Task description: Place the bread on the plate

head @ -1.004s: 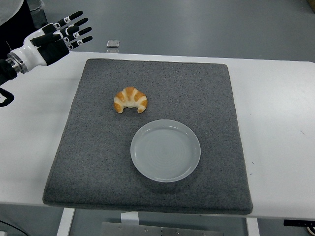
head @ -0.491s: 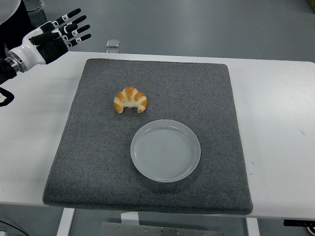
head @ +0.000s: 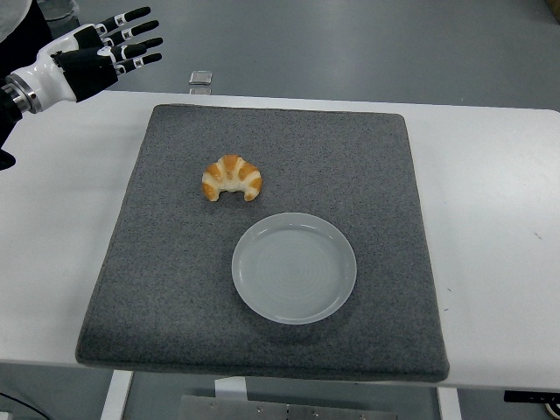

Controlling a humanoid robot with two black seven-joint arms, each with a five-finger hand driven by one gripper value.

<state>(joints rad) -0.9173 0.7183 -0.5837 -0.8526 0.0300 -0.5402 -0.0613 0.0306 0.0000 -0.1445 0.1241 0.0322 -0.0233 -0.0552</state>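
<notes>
Grey felt-like mat [head: 271, 236] covering the middle of the white desk [head: 499, 227], seen from above and behind the robot. The left hand [head: 87, 57], black with a white wrist cuff, hovers at the upper left corner of the view, above the far left edge of the desk and off the mat; its fingers [head: 131, 39] are extended and spread, pointing toward the right, and hold nothing. The bread [head: 232, 178], a golden-brown croissant with paler bands, lies on the mat well apart from the hand, to the right of it and nearer the robot; its two tips point toward the near edge of the desk. The plate [head: 294, 268], round, pale and shallow, with nothing on it, rests on the mat further again from the hand, near the bread on the side away from the hand but not touching it. A small clear object [head: 201, 78] lies on the floor beyond the far edge of the desk, just to the right of the fingertips and a little below them in the view. The right arm does not appear in the view.
</notes>
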